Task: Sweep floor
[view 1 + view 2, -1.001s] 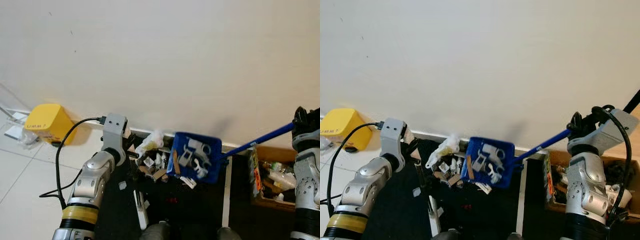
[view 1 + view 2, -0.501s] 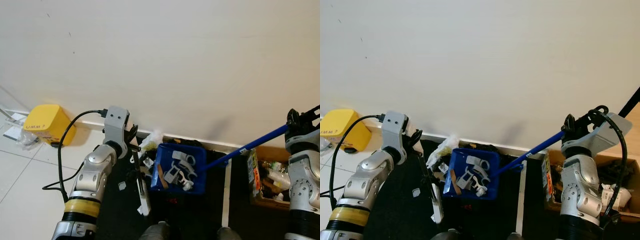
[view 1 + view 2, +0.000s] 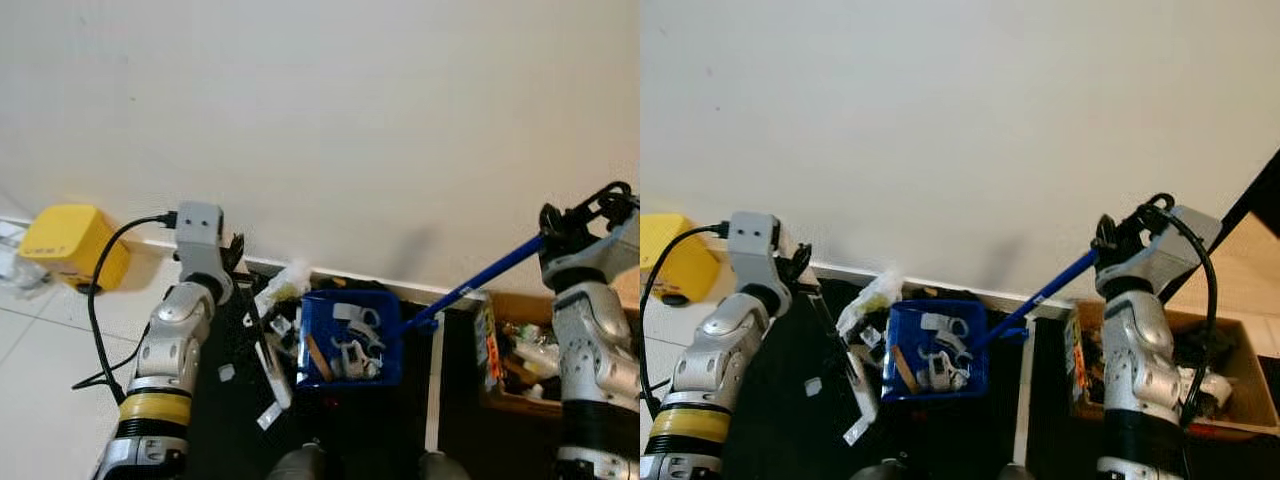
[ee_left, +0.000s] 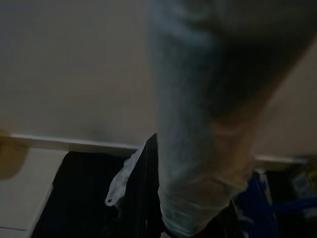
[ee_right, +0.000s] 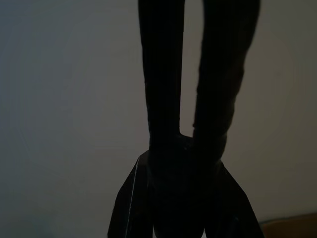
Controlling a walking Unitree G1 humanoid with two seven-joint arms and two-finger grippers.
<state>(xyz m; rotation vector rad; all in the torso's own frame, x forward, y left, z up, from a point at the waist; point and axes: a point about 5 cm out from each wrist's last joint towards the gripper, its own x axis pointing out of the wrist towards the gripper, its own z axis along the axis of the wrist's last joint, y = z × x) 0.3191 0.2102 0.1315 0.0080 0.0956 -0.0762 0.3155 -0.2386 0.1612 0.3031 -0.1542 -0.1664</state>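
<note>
A blue dustpan (image 3: 350,338) lies on a black mat (image 3: 220,340) at the foot of the wall, holding several grey plastic bits and a wood strip. Its long blue handle (image 3: 480,282) rises to the right into my right gripper (image 3: 558,222), which is shut on it. My left gripper (image 3: 232,252) is shut on a thin black broom (image 3: 262,340) that slants down across the mat just left of the pan. A crumpled white wrapper (image 3: 283,288) and a few small scraps (image 3: 268,415) lie between the broom and the pan.
A yellow box (image 3: 62,245) stands by the wall at the left on white tiles, with a black cable (image 3: 95,320) trailing from my left arm. A cardboard box of rubbish (image 3: 1225,375) sits at the right. The cream wall (image 3: 330,120) stands close ahead.
The dustpan moved slightly left toward the litter pile; the scraps beside it are still outside it. The broom still slants down beside the pan. The camera shifted a little to the right.
</note>
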